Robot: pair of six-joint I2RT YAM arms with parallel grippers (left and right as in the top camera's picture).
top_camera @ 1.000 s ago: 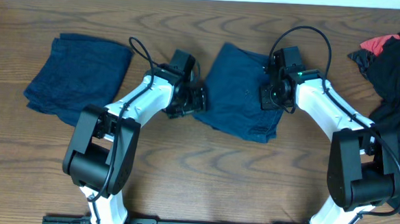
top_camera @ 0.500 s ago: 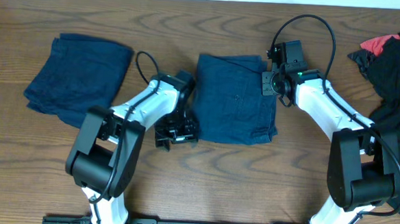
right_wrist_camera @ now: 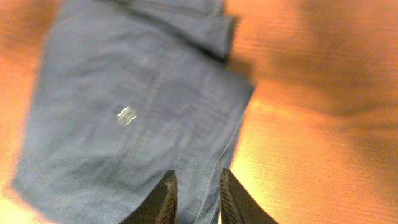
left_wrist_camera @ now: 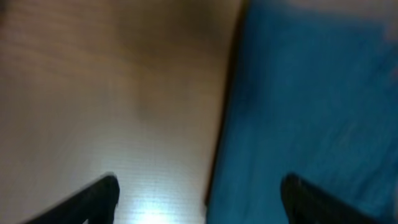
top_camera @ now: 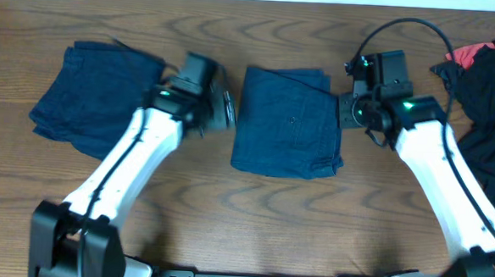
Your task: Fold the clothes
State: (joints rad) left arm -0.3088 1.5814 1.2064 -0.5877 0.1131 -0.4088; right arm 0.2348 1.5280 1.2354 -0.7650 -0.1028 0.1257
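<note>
Because the shorts (top_camera: 289, 122) lie folded square at the middle of the table (top_camera: 252, 215), no hold on them seems needed. The left gripper (left_wrist_camera: 199, 186) is spread wide beside their left edge, and the right gripper (right_wrist_camera: 196, 190) is held narrowly parted over their right edge, with nothing pinched.

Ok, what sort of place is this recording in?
Likely a lab robot workstation: two white robot arms at a wood-grain table, folded navy shorts, and a heap of dark clothes.
</note>
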